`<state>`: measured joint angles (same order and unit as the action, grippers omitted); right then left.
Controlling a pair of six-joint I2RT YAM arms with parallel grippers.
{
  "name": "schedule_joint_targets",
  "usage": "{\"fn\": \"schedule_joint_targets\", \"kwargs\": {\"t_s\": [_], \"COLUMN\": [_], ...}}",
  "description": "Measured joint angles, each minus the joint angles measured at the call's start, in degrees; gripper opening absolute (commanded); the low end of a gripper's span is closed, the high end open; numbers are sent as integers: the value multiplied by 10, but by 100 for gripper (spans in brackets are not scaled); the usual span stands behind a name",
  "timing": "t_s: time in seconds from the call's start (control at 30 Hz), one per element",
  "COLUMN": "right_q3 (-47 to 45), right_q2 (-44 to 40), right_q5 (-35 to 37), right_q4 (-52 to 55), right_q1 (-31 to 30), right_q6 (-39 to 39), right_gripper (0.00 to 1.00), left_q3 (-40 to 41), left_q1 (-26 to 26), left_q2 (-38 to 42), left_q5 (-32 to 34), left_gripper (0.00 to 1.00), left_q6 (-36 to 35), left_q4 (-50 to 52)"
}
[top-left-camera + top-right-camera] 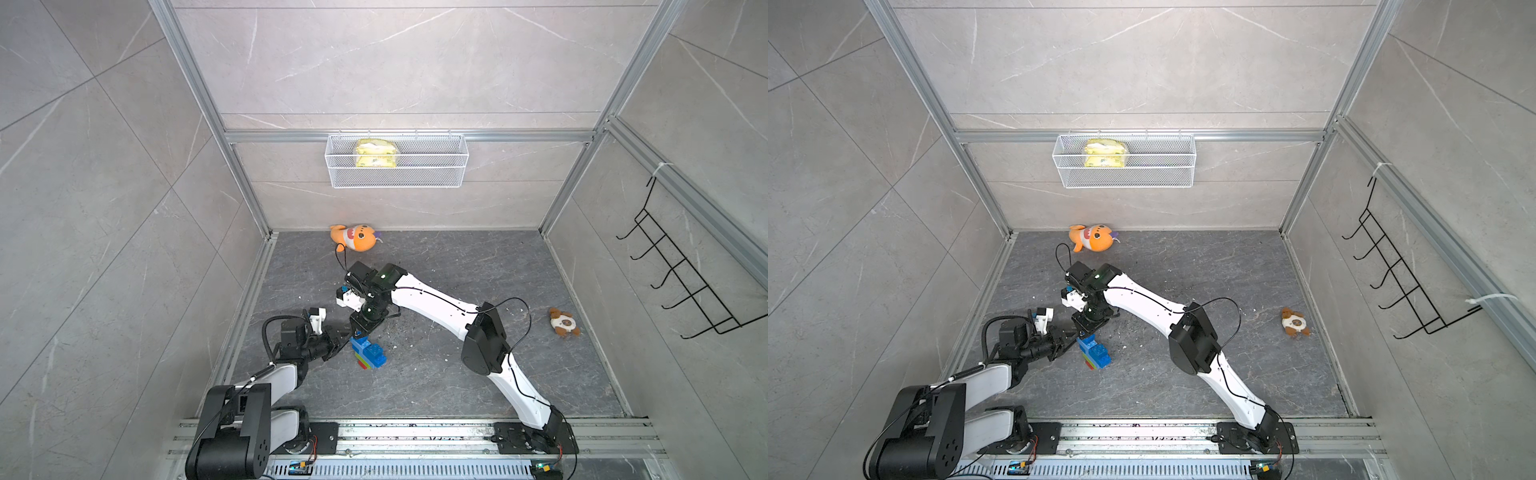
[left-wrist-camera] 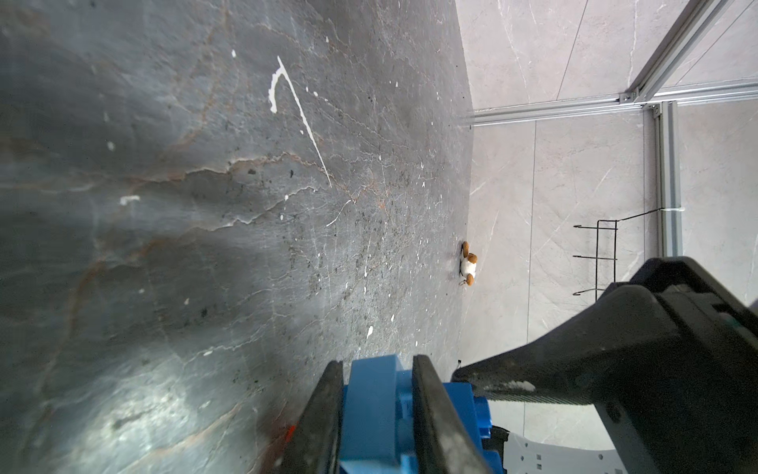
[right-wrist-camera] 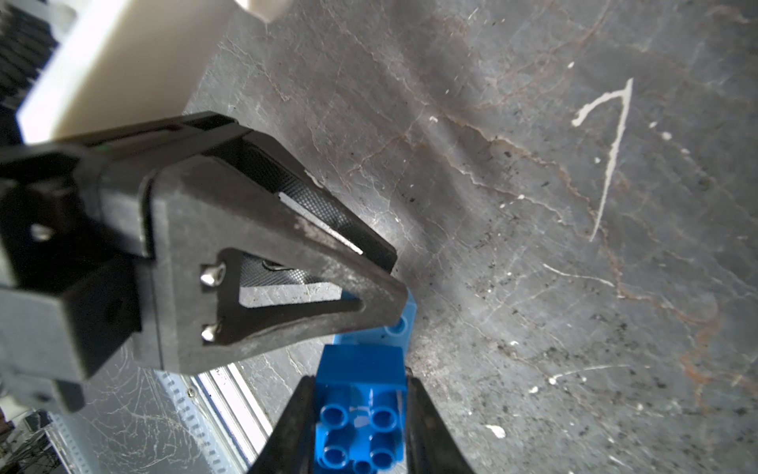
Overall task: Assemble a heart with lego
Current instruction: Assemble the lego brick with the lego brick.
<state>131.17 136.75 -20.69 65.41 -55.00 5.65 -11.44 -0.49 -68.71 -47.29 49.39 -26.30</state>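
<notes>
The heart [image 1: 372, 355] [image 1: 1101, 358] is held above the dark floor at the front left: joined blue lego with a lime-green brick [image 1: 362, 360] and a small red tip [image 1: 361, 366]. My left gripper [image 1: 340, 347] [image 2: 377, 410] reaches in from the left, low and sideways, shut on a blue brick [image 2: 371, 414] of the heart. My right gripper [image 1: 358, 332] [image 3: 361, 427] comes down from behind, shut on a square blue brick [image 3: 359, 406] with its studs facing the wrist camera. That brick sits at the heart's far end, against another blue brick [image 3: 396, 328]. The left fingers [image 3: 287, 312] nearly touch it.
An orange plush shark [image 1: 355, 237] lies by the back wall. At the right is a small brown plush [image 1: 563, 322]. A wire basket [image 1: 436, 166] with a yellow packet hangs on the back wall, and a black hook rack [image 1: 681, 270] on the right wall. A metal rail [image 1: 415, 432] borders the front.
</notes>
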Motion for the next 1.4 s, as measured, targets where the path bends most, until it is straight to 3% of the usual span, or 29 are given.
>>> {"fn": "schedule_joint_targets", "kwargs": {"t_s": [0.37,0.9,1.4], "right_q3": [-11,-121,-42], "right_q2": [-3,-58,-10], "right_q5": [-26,-48,-72], "right_q4": [-12,-106,-62], "right_q1": [0,11,18], "right_q6": [33,82,85], "right_gripper": [30,30,31], "left_q3": [7,7,7], "left_q1": [0,-3,-2], "left_q2": [66,111,121], "left_q5": [35,62,90], "left_gripper": [0,0,0], "left_q6": [4,12,27], "left_q4": [60,96,97]}}
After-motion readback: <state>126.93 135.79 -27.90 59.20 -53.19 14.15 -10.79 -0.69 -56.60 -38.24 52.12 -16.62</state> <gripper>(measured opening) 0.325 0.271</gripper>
